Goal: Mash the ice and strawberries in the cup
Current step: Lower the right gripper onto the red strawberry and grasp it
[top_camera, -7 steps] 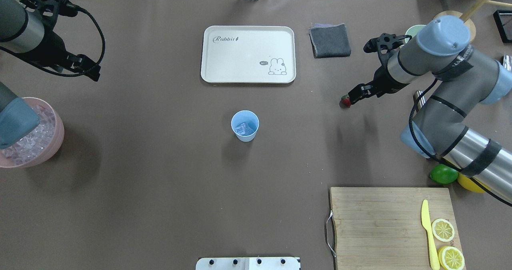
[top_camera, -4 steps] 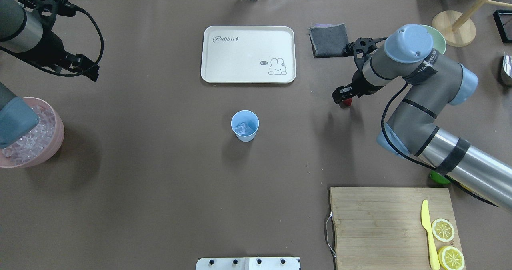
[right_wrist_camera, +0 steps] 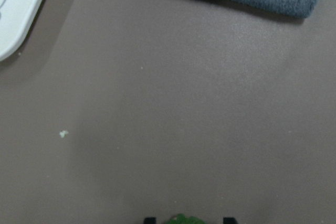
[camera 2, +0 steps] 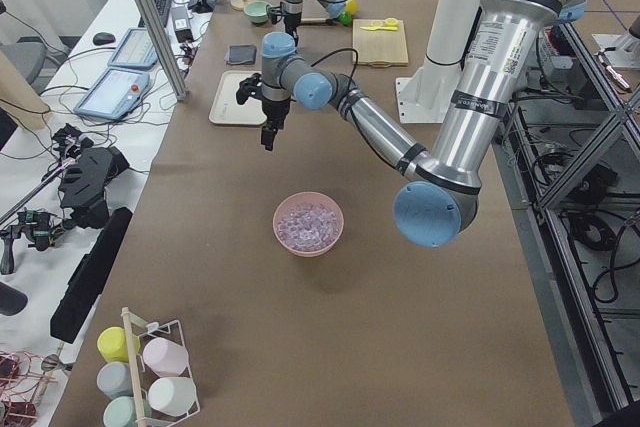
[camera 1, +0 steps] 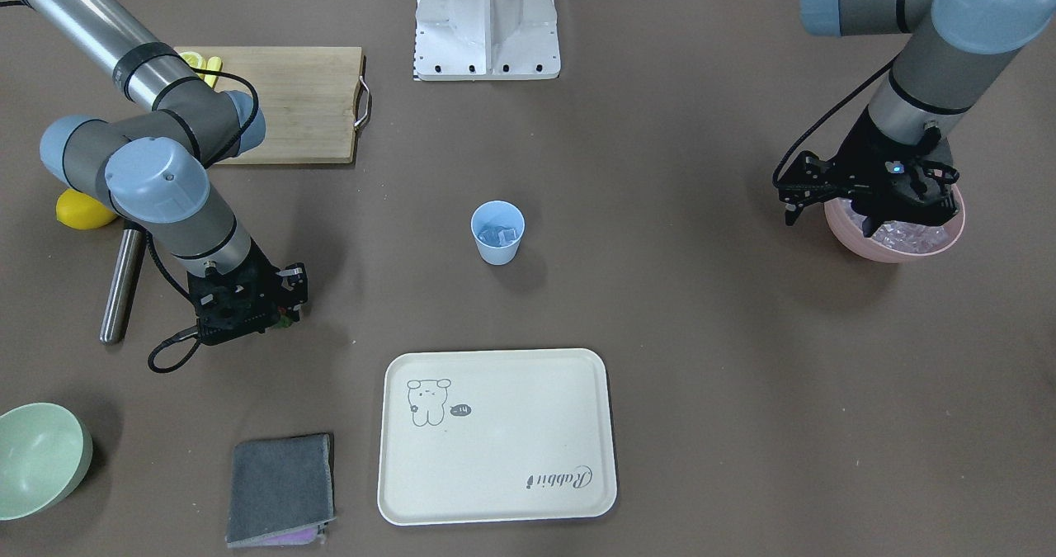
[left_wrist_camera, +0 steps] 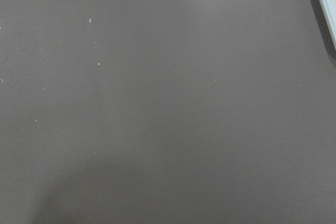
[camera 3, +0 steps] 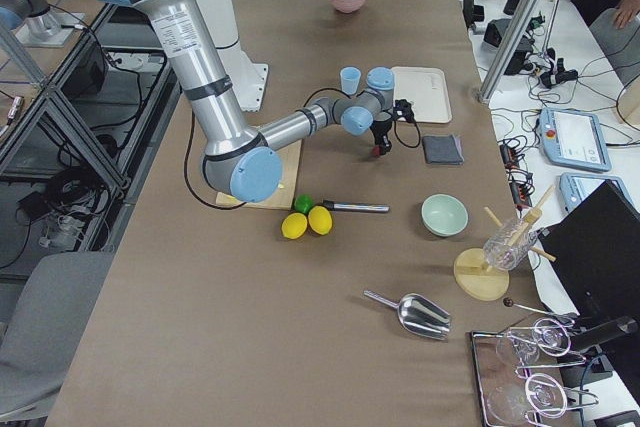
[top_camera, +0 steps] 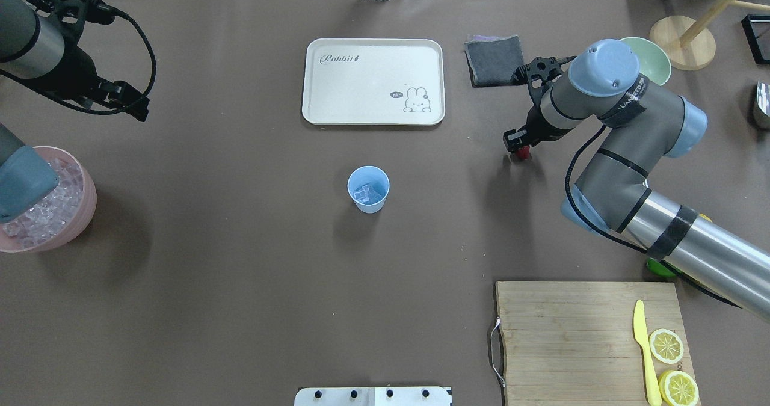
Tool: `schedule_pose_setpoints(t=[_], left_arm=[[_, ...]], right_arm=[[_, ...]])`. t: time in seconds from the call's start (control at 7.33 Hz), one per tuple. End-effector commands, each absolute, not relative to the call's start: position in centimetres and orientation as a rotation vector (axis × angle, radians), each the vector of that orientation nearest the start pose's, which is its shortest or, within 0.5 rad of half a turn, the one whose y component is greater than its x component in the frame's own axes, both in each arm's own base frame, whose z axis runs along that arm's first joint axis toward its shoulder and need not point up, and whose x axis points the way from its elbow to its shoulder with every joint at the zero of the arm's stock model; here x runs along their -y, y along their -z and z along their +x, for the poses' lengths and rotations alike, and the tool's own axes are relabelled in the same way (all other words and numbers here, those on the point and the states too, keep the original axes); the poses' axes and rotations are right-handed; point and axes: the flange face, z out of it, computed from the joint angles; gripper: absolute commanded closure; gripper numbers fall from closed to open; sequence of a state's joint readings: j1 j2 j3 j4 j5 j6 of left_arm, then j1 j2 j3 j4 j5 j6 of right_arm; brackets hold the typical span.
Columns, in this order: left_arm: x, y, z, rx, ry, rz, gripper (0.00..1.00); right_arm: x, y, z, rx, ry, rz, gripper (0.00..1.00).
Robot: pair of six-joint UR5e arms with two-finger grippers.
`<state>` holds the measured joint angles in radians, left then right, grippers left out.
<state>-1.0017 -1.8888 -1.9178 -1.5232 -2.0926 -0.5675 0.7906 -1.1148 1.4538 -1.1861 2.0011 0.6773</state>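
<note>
The light-blue cup (top_camera: 368,189) stands upright mid-table with a few clear cubes of ice (top_camera: 366,193) inside. More ice fills the pink bowl (top_camera: 84,213) at the left edge. The strawberry (top_camera: 523,152) lies on the table right of the cup, mostly covered from above. My right gripper (top_camera: 517,145) is down over it, half open and closing. In the right wrist view its green cap (right_wrist_camera: 181,219) sits between the two fingertips (right_wrist_camera: 149,220) without touching either. My left gripper (top_camera: 135,106) hovers over bare table at the far left and looks open, holding nothing.
A cream tray (top_camera: 373,51) and a grey cloth (top_camera: 496,60) lie beyond the cup, with a pale green bowl (top_camera: 656,66) at the right. A cutting board (top_camera: 571,334) holds a yellow knife (top_camera: 642,346) and lemon slices. A metal rod (camera 1: 122,285) and a lemon (camera 1: 81,209) lie by my right arm.
My right arm has swung left and its gripper has come down over the strawberry, which now sits between the fingers. The left arm and the cup have not moved.
</note>
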Motion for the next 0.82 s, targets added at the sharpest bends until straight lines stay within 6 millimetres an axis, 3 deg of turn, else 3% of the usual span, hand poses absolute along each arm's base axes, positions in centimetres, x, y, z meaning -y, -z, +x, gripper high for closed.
schedule_pose_setpoints(t=[0.0,0.14,0.41,0.68], left_arm=[[52.7,-33.7,23.8,-0.751,-0.163,0.235,0.02],[52.7,-33.7,23.8,-0.751,-0.163,0.235,0.02],[52.8,-33.7,23.6,-0.752,-0.160,0.235,0.02],[53.7,-34.2,21.4,-0.735,-0.170,0.260,0.02]], right_arm=[[55.6,-42.0,-42.2,0.778,0.249,0.252,0.49],[55.6,-41.6,-42.2,0.783,0.255,0.256,0.98],[55.7,-40.7,-42.2,0.797,0.249,0.261,1.00],[56.5,-32.6,-43.3,0.846,0.183,0.267,1.00]])
